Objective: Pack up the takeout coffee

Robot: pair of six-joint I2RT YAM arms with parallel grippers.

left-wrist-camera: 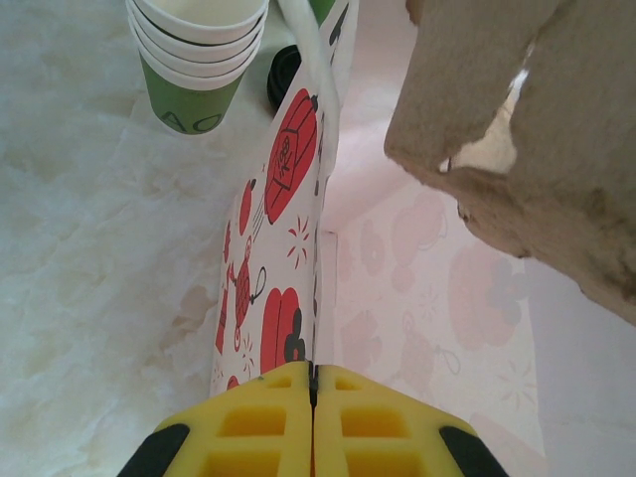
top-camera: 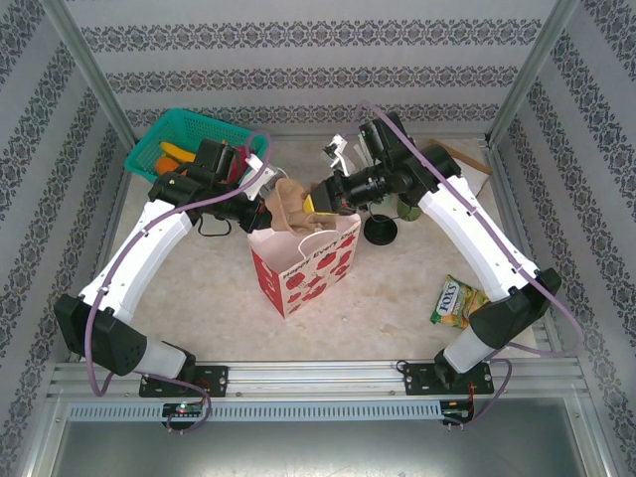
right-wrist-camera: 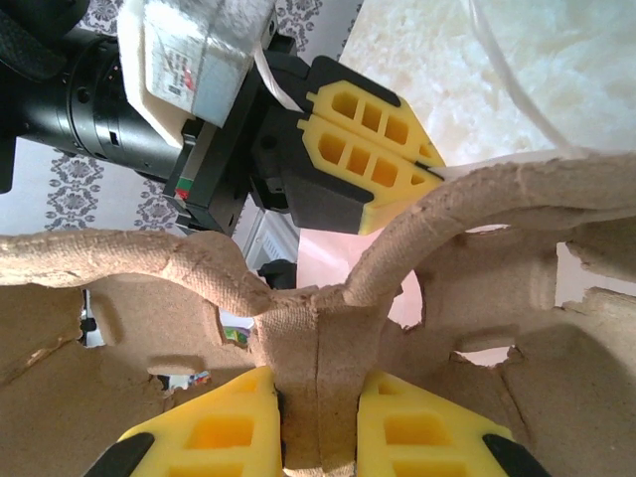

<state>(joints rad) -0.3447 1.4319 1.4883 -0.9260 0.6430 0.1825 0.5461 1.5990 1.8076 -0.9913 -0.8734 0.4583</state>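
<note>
Carrier tray (top-camera: 286, 204) hung tilted over open mouth of paper bag (top-camera: 303, 268), wells spread either side of centre rib; rib pinched between right fingers (right-wrist-camera: 224, 417); left fingers (left-wrist-camera: 268, 427) clamped tight on bag rim; bag upright on bench (top-camera: 199, 288).

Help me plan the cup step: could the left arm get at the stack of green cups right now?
Probably not yet. The left gripper is shut on the paper bag's edge, so it must let go first. The cups stand just beyond, on the table beside the bag.
</note>
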